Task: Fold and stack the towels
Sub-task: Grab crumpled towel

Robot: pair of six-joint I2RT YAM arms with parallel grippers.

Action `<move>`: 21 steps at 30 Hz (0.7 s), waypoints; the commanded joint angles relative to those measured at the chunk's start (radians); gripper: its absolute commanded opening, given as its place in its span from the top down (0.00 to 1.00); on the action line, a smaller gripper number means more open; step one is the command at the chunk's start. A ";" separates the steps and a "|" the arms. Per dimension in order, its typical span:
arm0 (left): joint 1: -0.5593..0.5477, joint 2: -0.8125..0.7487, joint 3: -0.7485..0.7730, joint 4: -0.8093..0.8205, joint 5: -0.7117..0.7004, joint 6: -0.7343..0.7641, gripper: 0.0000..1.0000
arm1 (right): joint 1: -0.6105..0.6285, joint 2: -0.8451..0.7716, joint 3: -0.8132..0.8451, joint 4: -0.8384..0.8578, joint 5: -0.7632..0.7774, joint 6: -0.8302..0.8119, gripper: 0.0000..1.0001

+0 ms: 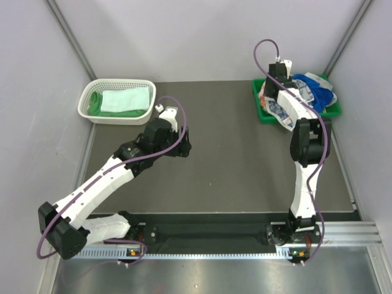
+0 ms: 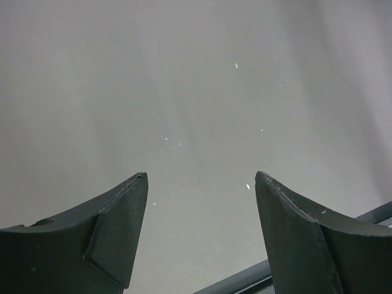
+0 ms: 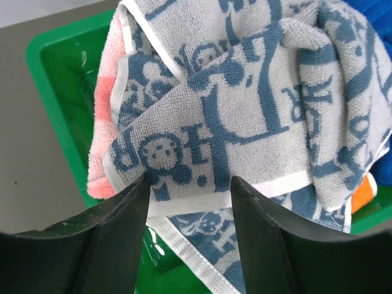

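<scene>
R gripper [image 3: 190, 179] astride grey-blue towel [image 3: 257, 104] in tray [image 3: 55, 67].

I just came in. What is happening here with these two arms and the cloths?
Two robot arms are working on towels. The right gripper is at the green tray, far right, open around a fold of the grey towel with blue print; it does not seem closed on it yet. The left gripper hangs open and empty over the table. Two folded towels, mint on green, already lie in the white basket, far left.
</scene>
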 commanded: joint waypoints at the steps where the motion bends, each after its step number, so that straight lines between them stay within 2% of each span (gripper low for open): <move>1: -0.004 -0.006 -0.010 0.008 0.006 0.017 0.25 | -0.015 0.021 0.055 0.028 -0.008 -0.008 0.44; 12: -0.003 -0.003 -0.007 0.002 -0.011 0.021 0.25 | -0.027 0.009 0.044 0.056 -0.011 0.010 0.72; 20: -0.004 0.014 0.005 -0.001 -0.016 0.034 0.25 | -0.033 -0.063 0.013 0.074 -0.020 0.017 0.86; 21: -0.004 0.016 0.005 0.001 -0.014 0.034 0.25 | -0.034 -0.068 0.012 0.071 -0.021 0.017 0.95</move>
